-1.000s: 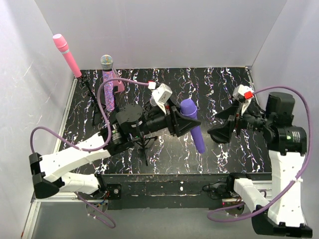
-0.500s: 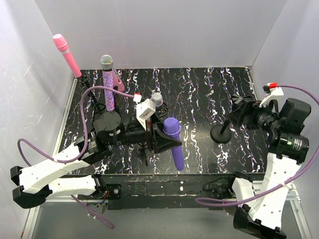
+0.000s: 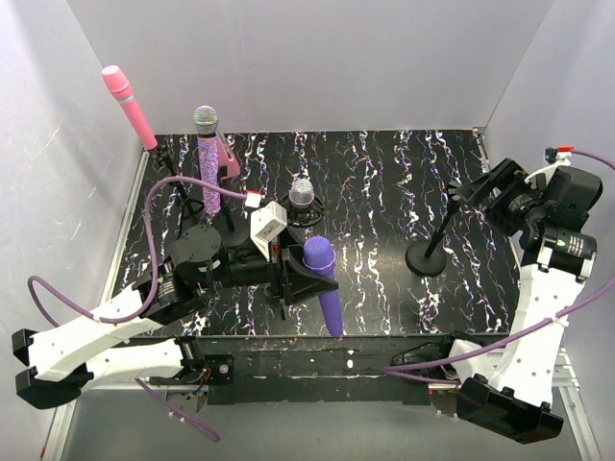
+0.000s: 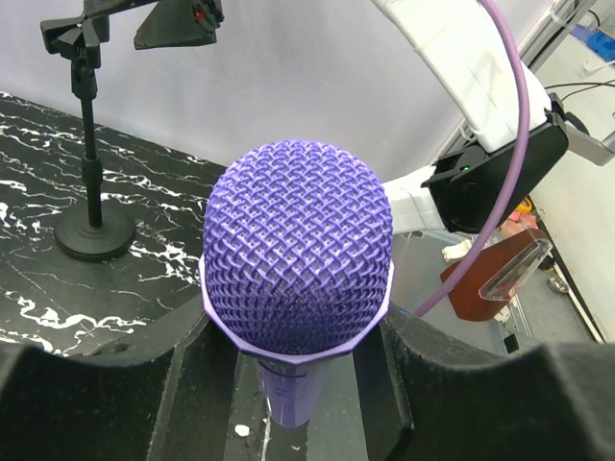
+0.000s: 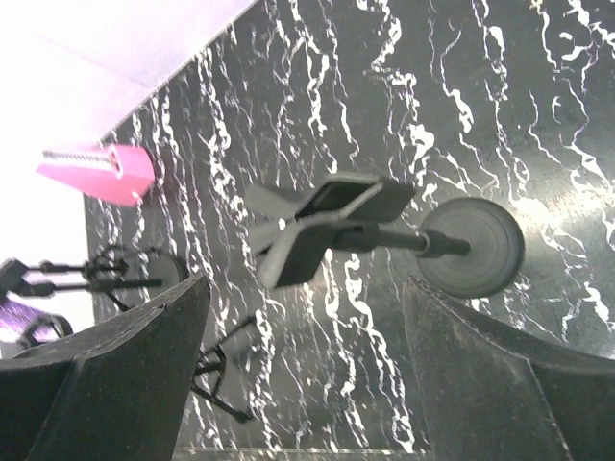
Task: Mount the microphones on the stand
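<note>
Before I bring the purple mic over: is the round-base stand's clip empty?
Empty: the clip atop the round-base stand holds no microphone in either view.

Clear lane: table (image 3: 375, 182) centre-rear, btw silver-grey mic (image 3: 302, 192) and round-base stand (image 3: 426, 257). Obstr. left-rear: pink mic (image 3: 130, 94), glittery purple mic (image 3: 208, 158), both raised. Front-centre: plain purple mic (image 3: 330, 307) clamped in left gripper (image 3: 315, 277). Walls (image 3: 307, 67) left, rear, right.

The corner microphone (image 3: 135, 110) stands far left, the second microphone (image 3: 209, 178) just right of it, the third microphone (image 3: 302, 192) near the middle. Nearer, the left gripper (image 3: 309, 277) holds the fourth microphone (image 3: 330, 309); the round-based stand (image 3: 428, 257) is well right.
</note>
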### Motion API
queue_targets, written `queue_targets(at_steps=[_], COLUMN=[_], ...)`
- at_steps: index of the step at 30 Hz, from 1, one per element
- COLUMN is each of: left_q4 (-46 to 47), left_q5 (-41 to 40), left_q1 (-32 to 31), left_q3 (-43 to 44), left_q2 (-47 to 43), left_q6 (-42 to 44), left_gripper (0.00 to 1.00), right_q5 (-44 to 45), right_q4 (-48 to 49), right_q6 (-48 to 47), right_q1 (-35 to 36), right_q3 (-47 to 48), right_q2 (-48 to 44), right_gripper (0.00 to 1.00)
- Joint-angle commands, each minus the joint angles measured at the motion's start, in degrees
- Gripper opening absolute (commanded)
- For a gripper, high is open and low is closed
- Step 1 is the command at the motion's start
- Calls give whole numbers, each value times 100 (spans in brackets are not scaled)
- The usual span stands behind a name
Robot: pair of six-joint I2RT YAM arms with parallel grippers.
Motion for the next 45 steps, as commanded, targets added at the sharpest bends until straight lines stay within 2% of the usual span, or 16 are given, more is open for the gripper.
queue_targets(at_steps=[1, 10, 18, 24, 29, 35, 40, 43, 45], left_q4=[97, 124, 115, 97, 80, 71, 45, 45, 36], left_q5=[-101, -154, -215, -242, -259, -268, -251, -268, -277], left_q1=[-22, -22, -22, -22, -22, -22, -22, -22, -22], left_q3=[-69, -114, -140, -157, -166, -166, -175, -184, -201], left_q2=[-191, -218, -253, -279, -306, -323, -341, -385, -402], left_q6=[17, -54, -80, -80, -98, -89, -89, -80, -80], left_gripper=[0, 0, 0, 0, 0, 0, 0, 0, 0], right_q5=[290, -123, -18, 131, 614, 1072, 1309, 1554, 1625], right_q4=[872, 1110, 1207, 1199, 988, 751, 618, 583, 513], right_q6=[811, 1181, 1120, 822, 391, 21, -128, -330, -514], right_q1=[-31, -23, -22, 21, 241, 382, 522, 706, 795], right_q3=[176, 132, 184, 412, 781, 1098, 1186, 1212, 1256], right_q2=[128, 664, 910, 1297, 1605, 1894, 2036, 2018, 1992], right_gripper=[86, 71, 64, 50, 53, 61, 63, 59, 48])
